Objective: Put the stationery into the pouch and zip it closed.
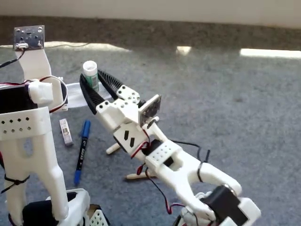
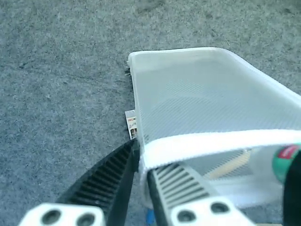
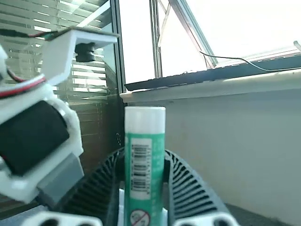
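The left gripper (image 2: pixel 141 157) is clamped on the white rim of the pouch (image 2: pixel 202 103), lifting its mouth open. Near the pouch, a small white block (image 1: pixel 66 131) and a blue pen (image 1: pixel 82 150) lie unpacked. At the pouch's mouth, the right gripper (image 1: pixel 92 79) pinches an upright glue stick (image 1: pixel 90 69). A wooden stick (image 1: pixel 140 175) lies farther from the pouch. Judging by this, packing has barely begun and the zip is not yet closed.

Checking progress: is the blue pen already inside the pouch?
No, the slim blue pen lies on the grey carpet outside the white mesh pouch.
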